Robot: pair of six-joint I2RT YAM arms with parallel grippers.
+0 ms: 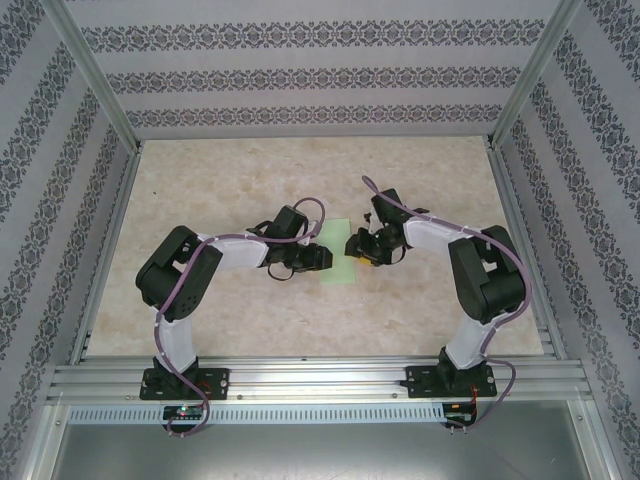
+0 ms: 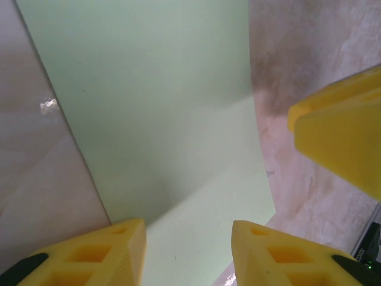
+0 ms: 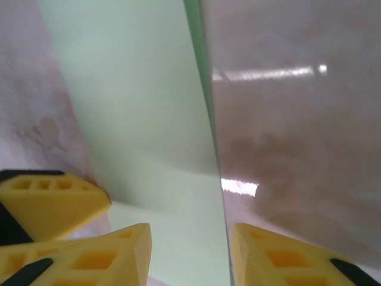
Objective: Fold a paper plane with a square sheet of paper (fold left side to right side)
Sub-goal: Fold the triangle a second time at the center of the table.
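1. Yellow fingers (image 2: 119,253) of the left gripper (image 2: 187,241): moderately apart, gripping nothing, poised over the sheet of paper (image 2: 166,119).
2. Right gripper (image 3: 190,241): likewise parted and empty, straddling the paper's long edge.
3. Sheet of paper: flat at the centre of the table (image 1: 250,180), a narrow rectangle. The half-fold appears done; nose and wing folds are outstanding.

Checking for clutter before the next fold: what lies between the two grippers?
The sheet of paper lies between the left gripper and right gripper, seen in the top view.
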